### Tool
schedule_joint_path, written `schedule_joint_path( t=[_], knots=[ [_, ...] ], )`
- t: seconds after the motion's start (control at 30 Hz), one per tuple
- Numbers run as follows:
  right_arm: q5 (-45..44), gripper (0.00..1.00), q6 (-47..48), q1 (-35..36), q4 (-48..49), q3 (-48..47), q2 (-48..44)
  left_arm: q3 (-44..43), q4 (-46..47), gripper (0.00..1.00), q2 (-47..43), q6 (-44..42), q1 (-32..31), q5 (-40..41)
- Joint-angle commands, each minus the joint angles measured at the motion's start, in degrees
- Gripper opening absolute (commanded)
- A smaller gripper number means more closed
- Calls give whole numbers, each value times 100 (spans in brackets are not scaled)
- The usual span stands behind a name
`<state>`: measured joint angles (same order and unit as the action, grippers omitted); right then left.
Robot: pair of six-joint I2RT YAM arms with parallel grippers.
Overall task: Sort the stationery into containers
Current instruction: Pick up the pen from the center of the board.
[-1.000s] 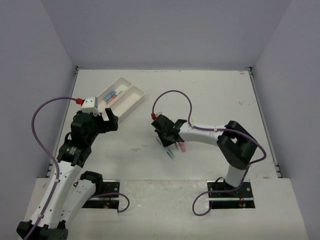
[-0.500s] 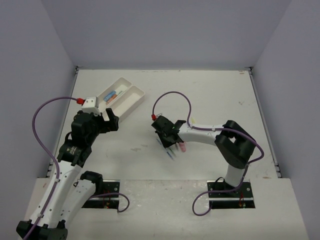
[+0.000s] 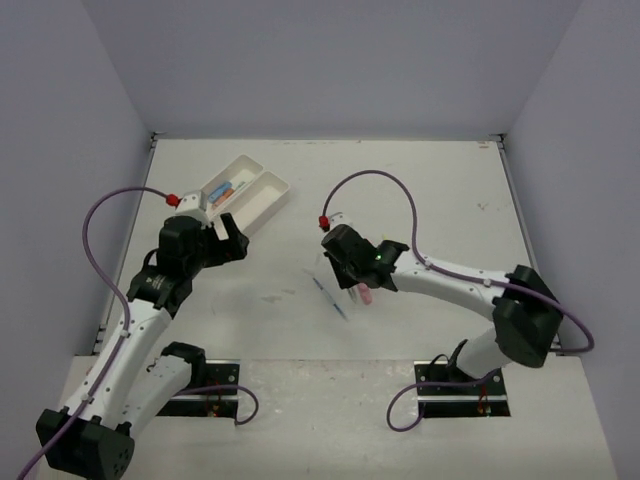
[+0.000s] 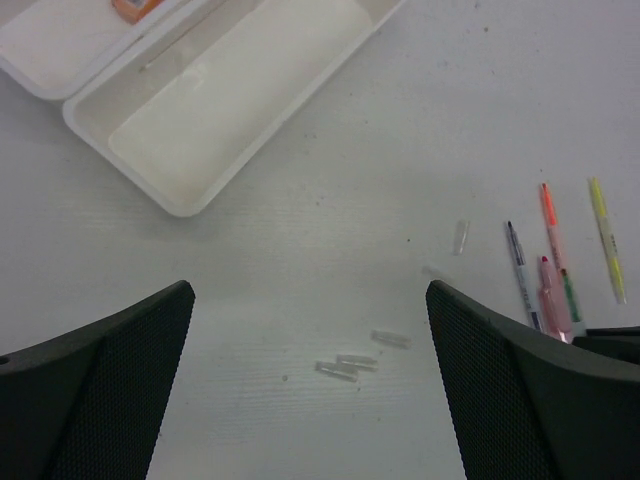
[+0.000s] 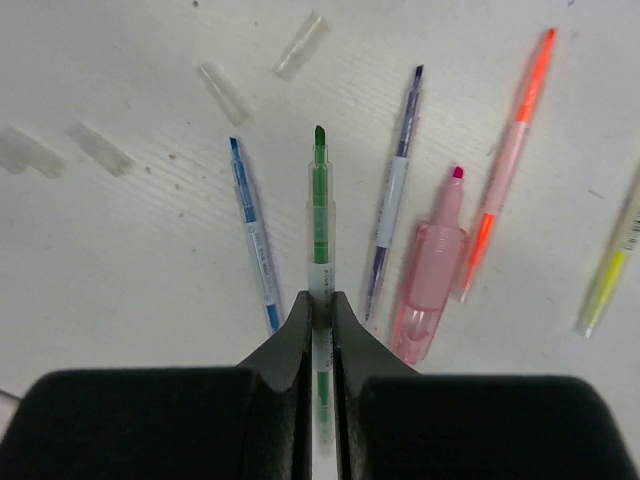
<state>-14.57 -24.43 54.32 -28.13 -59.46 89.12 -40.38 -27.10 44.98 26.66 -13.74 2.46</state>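
Note:
My right gripper is shut on a thin green pen low over the table. Beside it lie a blue pen, a blue-grey pen, a pink marker, an orange pen and a yellow one. In the top view the right gripper is at mid-table over these pens. Two white trays lie side by side at the back left. The left one holds a blue and an orange item. The right one is empty. My left gripper is open and empty just in front of the trays.
Several clear pen caps lie loose on the table, some in the right wrist view and some between my left fingers in the left wrist view. Walls close the table at the back and both sides.
The right arm's elbow has swung out to the right and its gripper has shifted slightly right over the pens. The left gripper has moved a little right and nearer.

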Motion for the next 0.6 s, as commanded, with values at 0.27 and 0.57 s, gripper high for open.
schedule_joint_path(
  t=[0.27, 0.57],
  knots=[
    [-349, 0, -229, -723, -255, 981, -3033, -1045, 591, 100, 2674, 913, -2414, 1140],
    [-347, 0, -110, -846, -125, 1408, -3497, -2114, -1035, 83, 4050, 4206, -3189, 2884]
  ],
)
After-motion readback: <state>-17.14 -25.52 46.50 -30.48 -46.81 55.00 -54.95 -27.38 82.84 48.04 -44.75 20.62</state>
